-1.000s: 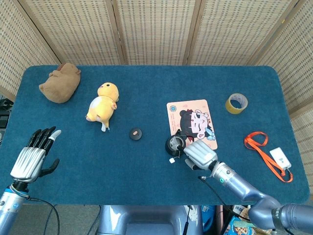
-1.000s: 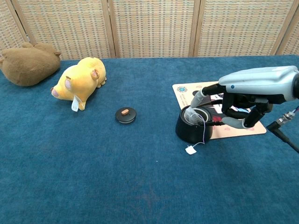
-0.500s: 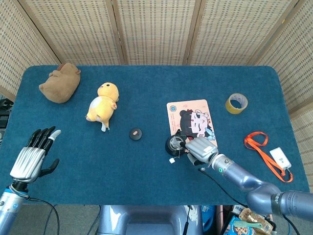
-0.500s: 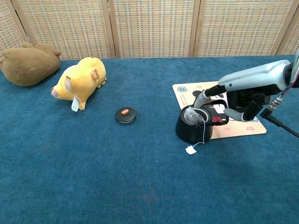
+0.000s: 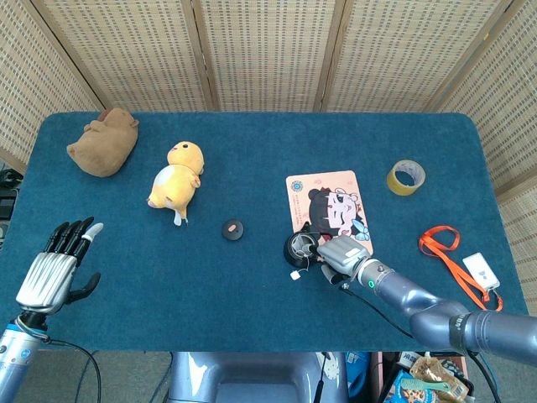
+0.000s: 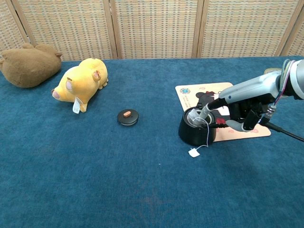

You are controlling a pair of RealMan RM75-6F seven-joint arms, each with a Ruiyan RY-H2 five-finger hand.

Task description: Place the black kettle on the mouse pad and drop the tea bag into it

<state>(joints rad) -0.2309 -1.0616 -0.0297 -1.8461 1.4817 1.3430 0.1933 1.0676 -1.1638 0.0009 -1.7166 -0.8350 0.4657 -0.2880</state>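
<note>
The big blue surface (image 5: 252, 285) has a brown stuffed animal (image 5: 103, 141) and a yellow stuffed animal (image 5: 177, 172) at its far left side, and a mouse pad (image 5: 328, 199) with a cartoon girl on it toward the right. The right robot hand (image 6: 240, 114) has a fingertip in the top of the black kettle (image 6: 194, 131), which sits at the near left corner of the mouse pad with the tea bag (image 6: 195, 115) in its open top and the little paper tag (image 6: 193, 152) hanging out onto the surface. The left robot hand (image 5: 57, 265) hangs over the near left edge holding nothing, fingers apart, and the small black lid (image 6: 128, 116) lies alone between the yellow toy and the kettle.
</note>
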